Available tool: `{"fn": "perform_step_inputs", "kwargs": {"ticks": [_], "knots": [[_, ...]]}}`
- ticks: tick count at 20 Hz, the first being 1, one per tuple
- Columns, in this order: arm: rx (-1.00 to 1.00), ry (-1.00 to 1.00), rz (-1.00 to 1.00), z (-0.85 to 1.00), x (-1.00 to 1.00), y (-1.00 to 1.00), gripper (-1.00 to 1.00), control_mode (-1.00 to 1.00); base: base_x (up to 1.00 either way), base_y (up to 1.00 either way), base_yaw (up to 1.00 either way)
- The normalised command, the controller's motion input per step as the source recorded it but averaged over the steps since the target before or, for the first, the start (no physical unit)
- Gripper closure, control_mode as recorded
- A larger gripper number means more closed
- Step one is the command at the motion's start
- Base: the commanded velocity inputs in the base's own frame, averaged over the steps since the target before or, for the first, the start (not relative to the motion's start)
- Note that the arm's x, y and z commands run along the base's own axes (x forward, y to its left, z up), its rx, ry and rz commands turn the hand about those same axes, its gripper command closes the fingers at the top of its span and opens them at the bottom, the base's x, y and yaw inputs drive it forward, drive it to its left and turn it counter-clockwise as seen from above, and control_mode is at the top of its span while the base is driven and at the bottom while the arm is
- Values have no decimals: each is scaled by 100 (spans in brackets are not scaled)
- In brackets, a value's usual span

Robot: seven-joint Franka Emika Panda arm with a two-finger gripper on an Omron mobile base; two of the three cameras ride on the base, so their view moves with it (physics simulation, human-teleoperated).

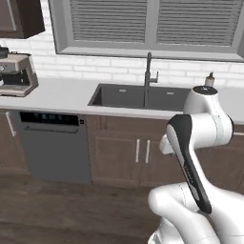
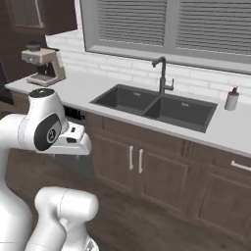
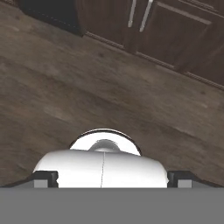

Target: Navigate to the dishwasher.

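One folded arm (image 1: 190, 157) — dishwasher (image 1: 55, 147) ahead-left, gripper aimed floorward.

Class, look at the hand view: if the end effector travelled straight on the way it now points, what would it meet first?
Most likely the dark wooden floor, which lies ahead of the end effector. The brown cabinet doors sit farther up that view; depth is hard to judge.

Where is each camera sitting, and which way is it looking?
Left base view: behind the arm's left, facing the dishwasher and sink; white arm at lower right.
Right base view: behind the arm's right, facing the sink and espresso machine; arm at lower left.
Hand view: on the hand, facing down at the wooden floor and cabinet doors.
Both base views share the sink.
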Motion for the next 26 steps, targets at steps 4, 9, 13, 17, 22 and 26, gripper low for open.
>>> {"fn": "perform_step_inputs", "kwargs": {"ticks": [4,9,13,17,22,26], "knots": [[0,0,0,0,0,0,-100,100,66,98,-6],[0,0,0,0,0,0,-100,100,67,93,-8],[0,0,0,0,0,0,-100,100,67,74,-14],[0,0,0,0,0,0,-100,100,67,52,-20],[0,0,0,0,0,0,-100,100,63,41,-22],[0,0,0,0,0,0,-100,100,58,40,-25]]}}
